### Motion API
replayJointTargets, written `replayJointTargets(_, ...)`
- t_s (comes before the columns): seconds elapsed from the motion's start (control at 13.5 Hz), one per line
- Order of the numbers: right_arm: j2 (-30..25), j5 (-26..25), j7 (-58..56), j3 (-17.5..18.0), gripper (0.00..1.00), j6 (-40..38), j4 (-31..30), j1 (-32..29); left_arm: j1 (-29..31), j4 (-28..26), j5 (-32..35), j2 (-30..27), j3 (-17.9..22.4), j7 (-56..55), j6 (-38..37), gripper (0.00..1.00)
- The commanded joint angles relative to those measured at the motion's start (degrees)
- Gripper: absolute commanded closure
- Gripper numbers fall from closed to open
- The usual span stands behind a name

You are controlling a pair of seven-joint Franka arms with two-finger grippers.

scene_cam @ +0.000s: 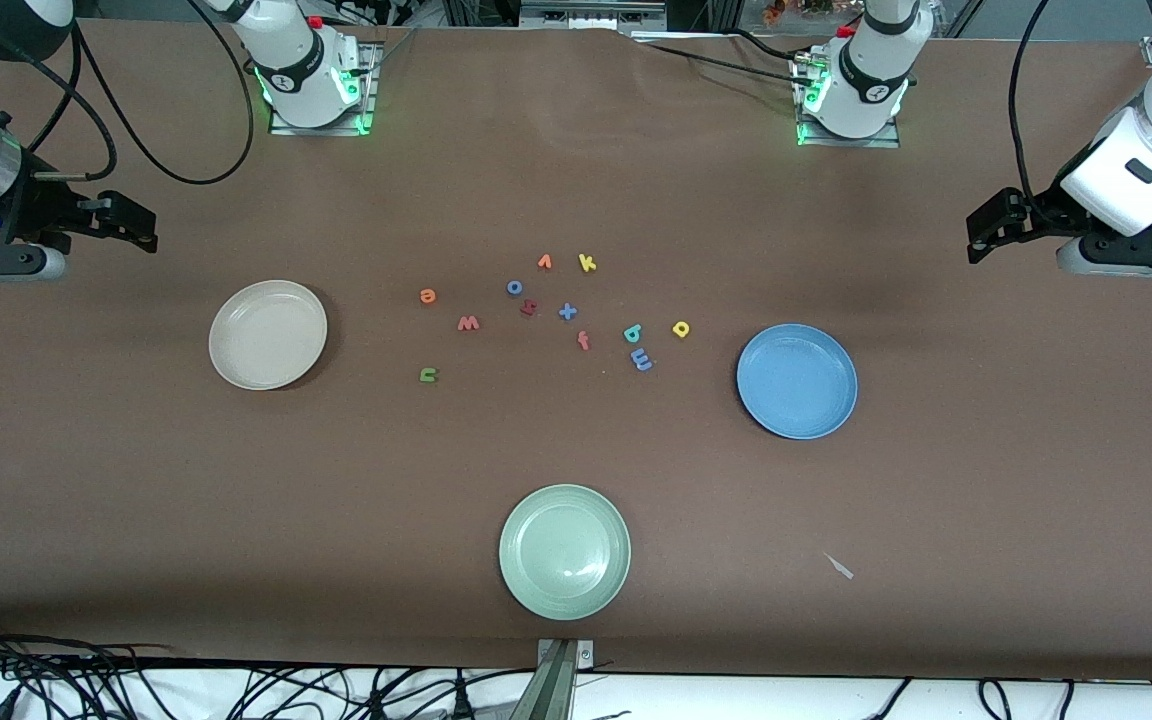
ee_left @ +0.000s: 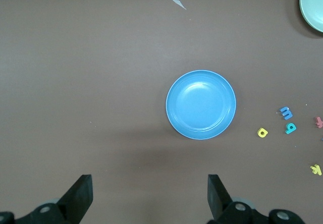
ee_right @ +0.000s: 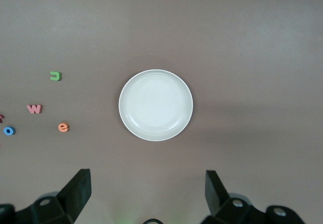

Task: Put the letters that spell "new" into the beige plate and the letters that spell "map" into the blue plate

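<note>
Jaws open both grippers, letters n (scene_cam: 427,374), e (scene_cam: 427,296), w (scene_cam: 468,322) on table

Plates plain: beige plate (scene_cam: 267,334) cream, blue plate (scene_cam: 796,380) medium blue, third plate (scene_cam: 564,551) pale green. Letters: green "n" (scene_cam: 427,374), orange "e" (scene_cam: 427,296), pinkish-red "w" (scene_cam: 467,322), light blue "m" (scene_cam: 641,358), teal "p" (scene_cam: 632,333), yellow "a" (scene_cam: 680,328) (table (scene_cam: 136,480) brown throughout).

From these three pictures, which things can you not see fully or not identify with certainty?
- Front view: the dark red letter between the blue "o" and "x" is too small to read.
- Front view: the pale scrap near the blue plate is too small to identify.
- Left wrist view: the green plate is cut off by the edge.
- Right wrist view: a red letter is cut off by the edge.
</note>
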Motion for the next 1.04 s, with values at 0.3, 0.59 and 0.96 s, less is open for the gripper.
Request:
replayJointTargets(0.3,-0.17,0.90,-0.85,-0.12,0.00,-0.29,0.16,-0.08,0.33,0.60,-1.19,-0.36,-0.23,0.58,-0.95,0.00)
replayJointTargets(0.59,-0.17,0.82,-0.85,-0.12,0.00,-0.21,0.16,-0.08,0.33,1.04,-1.19,-0.27,0.03,1.10,-0.95,0.00)
replayJointTargets(0.96,-0.17,0.64,-0.85,-0.03,0.00,-0.21,0.16,-0.08,-0.38,1.66,-1.19,0.87,-1.36,0.49,-2.35,0.00)
